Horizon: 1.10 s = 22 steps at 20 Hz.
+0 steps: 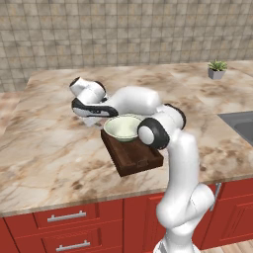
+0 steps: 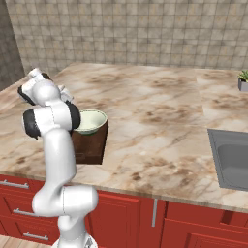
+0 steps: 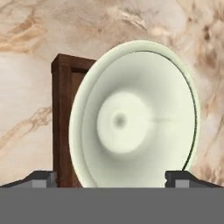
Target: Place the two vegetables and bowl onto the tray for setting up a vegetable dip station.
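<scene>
Bowl [image 1: 122, 127] on the tray [image 1: 134, 157] at frame centre; gripper [image 3: 111, 179] wide open (empty) above bowl's rim.

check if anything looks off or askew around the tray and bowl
The bowl looks off-centre but level: it sits at the far end of the tray, its rim overhanging that end. The tray lies skewed to the counter edge. Nothing looks spilled or broken. The potted plant stands upright.
</scene>
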### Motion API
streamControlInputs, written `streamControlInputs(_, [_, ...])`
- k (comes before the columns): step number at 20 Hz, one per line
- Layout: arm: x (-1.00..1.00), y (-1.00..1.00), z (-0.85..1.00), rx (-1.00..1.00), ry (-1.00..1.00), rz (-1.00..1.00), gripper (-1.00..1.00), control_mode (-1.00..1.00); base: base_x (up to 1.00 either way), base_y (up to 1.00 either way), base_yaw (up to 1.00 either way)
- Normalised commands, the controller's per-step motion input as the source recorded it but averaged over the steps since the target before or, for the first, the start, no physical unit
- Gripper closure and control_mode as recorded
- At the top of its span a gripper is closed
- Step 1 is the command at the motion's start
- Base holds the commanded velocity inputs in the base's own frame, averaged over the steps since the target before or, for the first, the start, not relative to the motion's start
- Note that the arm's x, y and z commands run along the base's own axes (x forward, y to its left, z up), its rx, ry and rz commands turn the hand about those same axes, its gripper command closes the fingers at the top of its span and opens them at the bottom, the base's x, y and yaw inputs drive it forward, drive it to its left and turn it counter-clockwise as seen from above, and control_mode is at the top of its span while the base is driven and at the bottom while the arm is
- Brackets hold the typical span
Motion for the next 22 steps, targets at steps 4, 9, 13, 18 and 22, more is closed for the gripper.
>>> streamControlInputs(4, [-0.86, -0.33, 0.53, 0.3, 0.1, -0.03, -1.0, -1.0, 0.0, 0.0, 0.0])
streamControlInputs(9, [-0.84, -0.45, 0.47, 0.21, 0.09, 0.0, -1.0, -1.0, 0.0, 0.0, 0.0])
streamControlInputs(13, [-1.0, -0.53, 0.0, 0.16, -0.05, 0.02, -1.0, -1.0, 0.0, 0.0, 0.0])
streamControlInputs(18, [-1.0, -0.46, 0.0, 0.14, -0.06, 0.06, -1.0, -1.0, 0.0, 0.0, 0.0])
streamControlInputs(22, [-0.75, -0.35, 0.12, 0.23, -0.09, 0.15, -1.0, -1.0, 0.0, 0.0, 0.0])
